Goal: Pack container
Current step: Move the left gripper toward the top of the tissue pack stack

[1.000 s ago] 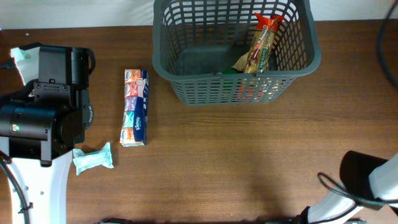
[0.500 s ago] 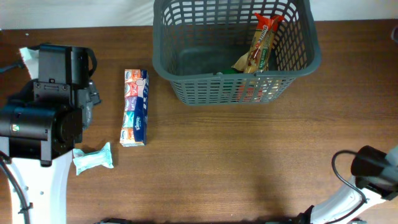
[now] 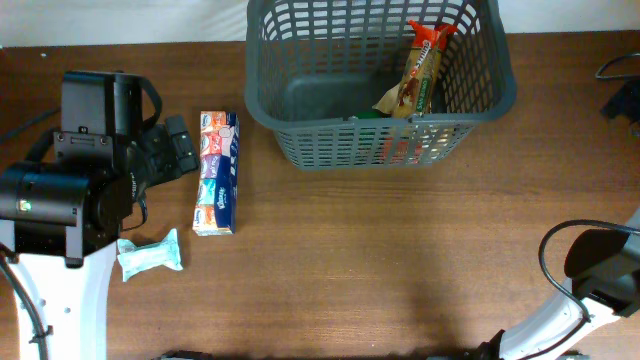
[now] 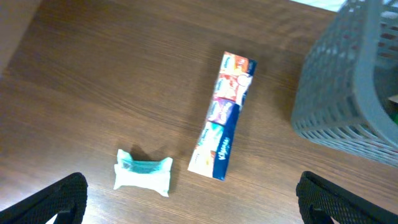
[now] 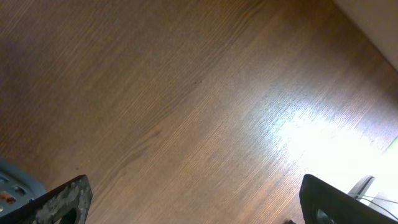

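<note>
The container, a big dark grey lattice basket, stands at the table's far middle. A long orange snack pack leans inside it at the right. A long multicoloured tissue pack lies left of the basket, and a small teal and white packet lies nearer me. My left gripper hangs open just left of the tissue pack. In the left wrist view the tissue pack and the packet lie ahead of the empty gripper. My right gripper is open over bare wood.
The left arm's black and white body fills the table's left side. The right arm's base and cable sit at the lower right. A corner of the container shows at the right wrist view's lower left, and its wall in the left wrist view.
My left gripper has swung right, out from the arm toward the tissue pack. The right arm has come down toward the far right edge of the table.
</note>
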`<action>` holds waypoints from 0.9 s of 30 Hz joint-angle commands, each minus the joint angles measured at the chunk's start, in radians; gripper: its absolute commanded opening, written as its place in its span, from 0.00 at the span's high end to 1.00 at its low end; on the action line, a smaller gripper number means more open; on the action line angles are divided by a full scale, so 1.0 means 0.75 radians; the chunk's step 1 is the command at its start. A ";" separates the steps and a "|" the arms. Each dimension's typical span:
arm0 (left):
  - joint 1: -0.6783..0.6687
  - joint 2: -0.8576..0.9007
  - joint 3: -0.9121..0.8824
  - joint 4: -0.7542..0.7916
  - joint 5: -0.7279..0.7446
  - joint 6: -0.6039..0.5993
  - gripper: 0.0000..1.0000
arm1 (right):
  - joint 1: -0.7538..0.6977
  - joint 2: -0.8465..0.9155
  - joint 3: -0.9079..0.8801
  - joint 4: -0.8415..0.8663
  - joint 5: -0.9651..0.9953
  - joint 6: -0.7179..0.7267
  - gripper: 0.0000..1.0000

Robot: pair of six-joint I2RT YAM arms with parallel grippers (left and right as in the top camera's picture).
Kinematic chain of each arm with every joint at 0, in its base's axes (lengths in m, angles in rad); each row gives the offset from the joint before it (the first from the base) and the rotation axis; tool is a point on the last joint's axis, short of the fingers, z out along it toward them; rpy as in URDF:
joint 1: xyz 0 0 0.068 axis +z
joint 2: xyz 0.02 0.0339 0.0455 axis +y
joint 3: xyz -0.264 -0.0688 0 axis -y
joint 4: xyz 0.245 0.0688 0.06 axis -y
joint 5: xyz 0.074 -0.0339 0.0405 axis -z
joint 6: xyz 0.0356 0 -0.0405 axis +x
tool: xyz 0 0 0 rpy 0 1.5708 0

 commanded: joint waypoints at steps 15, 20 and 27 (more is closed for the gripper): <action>0.056 0.303 0.001 0.081 0.329 0.449 0.00 | -0.009 -0.008 -0.007 0.005 -0.004 0.016 0.01; 0.135 0.459 0.001 0.084 0.392 0.445 0.00 | -0.009 -0.008 -0.007 0.005 -0.004 0.016 0.01; 0.217 0.659 0.001 0.104 0.472 0.448 0.01 | -0.009 -0.008 -0.007 0.005 -0.004 0.016 0.01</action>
